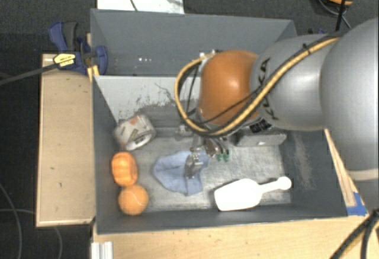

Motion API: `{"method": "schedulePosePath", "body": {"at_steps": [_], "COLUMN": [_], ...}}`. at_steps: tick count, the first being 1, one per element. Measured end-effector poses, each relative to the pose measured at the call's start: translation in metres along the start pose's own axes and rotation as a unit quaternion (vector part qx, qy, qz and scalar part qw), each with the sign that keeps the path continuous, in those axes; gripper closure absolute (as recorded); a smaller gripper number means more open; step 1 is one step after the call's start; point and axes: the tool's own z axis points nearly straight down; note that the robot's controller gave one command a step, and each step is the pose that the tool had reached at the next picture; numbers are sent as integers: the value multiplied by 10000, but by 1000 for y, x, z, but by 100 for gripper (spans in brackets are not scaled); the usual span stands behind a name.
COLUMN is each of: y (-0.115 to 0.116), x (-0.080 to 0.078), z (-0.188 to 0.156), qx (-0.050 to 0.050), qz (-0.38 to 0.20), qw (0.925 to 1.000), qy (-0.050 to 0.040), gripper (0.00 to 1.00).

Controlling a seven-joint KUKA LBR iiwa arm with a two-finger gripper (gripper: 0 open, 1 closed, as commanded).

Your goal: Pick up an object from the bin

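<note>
My grey arm (331, 92) comes in from the right and bends down at the wrist. The orange cover (228, 83) sits over that wrist, with dark cables (179, 98) looped round its left side. My jaws hang straight down beneath it.

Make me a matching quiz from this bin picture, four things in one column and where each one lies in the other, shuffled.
Things:
1. blue cloth
2. white scoop
3. orange ball
4. silvery cylinder

Places:
A. nearest the view's lower left corner
B. in the middle, at the gripper
C. lower right of the cloth
D. left side, farthest up the view

Pairs: 1-B, 2-C, 3-A, 4-D
</note>
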Motion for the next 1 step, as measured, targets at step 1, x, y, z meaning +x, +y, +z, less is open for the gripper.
{"method": "schedulePosePath", "body": {"at_steps": [1], "y": [-8], "x": [5], "z": [-9], "qx": [0], "qz": [27], "qw": [10000], "qy": [32], "gripper": [0]}}
